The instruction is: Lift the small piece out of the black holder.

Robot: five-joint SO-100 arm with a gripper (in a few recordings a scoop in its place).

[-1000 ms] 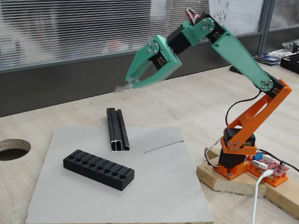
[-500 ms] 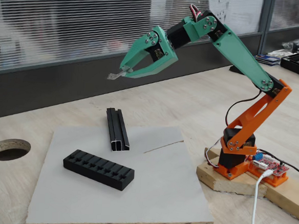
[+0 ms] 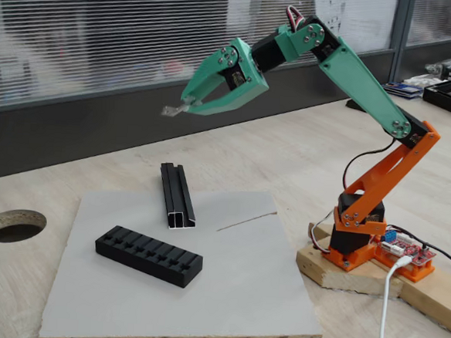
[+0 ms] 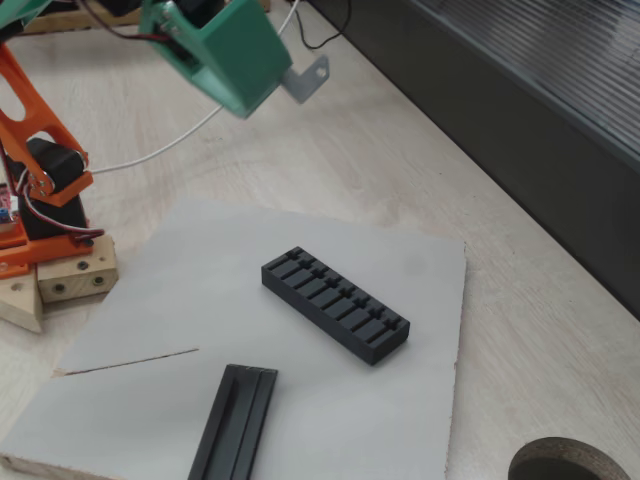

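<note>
The pincer [image 3: 185, 104] is closed on the small piece [image 4: 305, 80], holding it high above the black holder [image 3: 148, 256] lying on the surface [image 3: 273, 149].

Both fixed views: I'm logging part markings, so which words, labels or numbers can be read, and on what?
None can be read.
Black holder: no marking seen.
Small piece in the claw: bare metal.
Red circuit board at the arm's base: any print too small to read.
</note>
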